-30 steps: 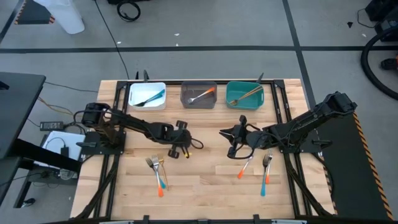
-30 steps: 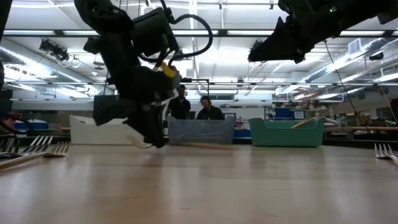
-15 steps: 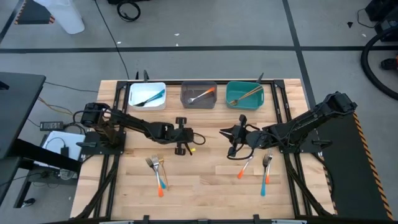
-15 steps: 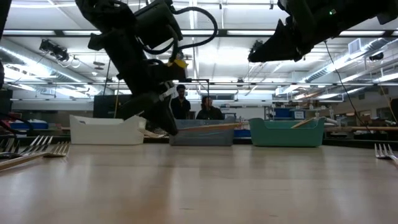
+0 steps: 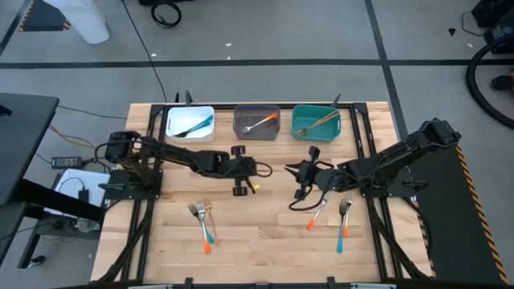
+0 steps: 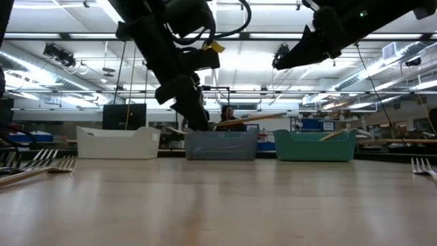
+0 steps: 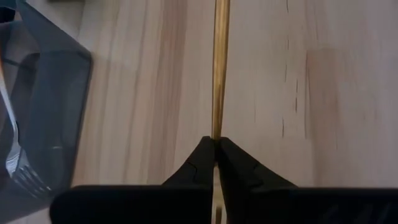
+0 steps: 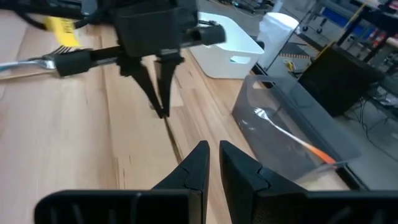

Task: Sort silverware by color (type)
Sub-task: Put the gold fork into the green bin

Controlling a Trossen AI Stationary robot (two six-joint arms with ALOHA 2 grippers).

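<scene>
Above the middle of the pale wooden bench (image 5: 265,233), a gold utensil (image 7: 218,74) is pinched level in the left gripper (image 5: 259,169). Just to its right, the right gripper (image 5: 294,170) is held off the boards, fingers narrowly parted on nothing. Along the far edge are ranged a white bin (image 5: 189,124), a grey bin (image 5: 256,123) and a teal bin (image 5: 316,121). Near-side forks (image 5: 202,221) are left lying. Beyond, a strip-lit workshop is seen.

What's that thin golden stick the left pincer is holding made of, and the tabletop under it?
The golden utensil, clamped in the shut left pincer, looks like gold-finished metal, judging by its smooth, slightly glossy sheen, though coated plastic can't be ruled out. The table looks like light wood planks, matte, with visible grain and seams.
</scene>
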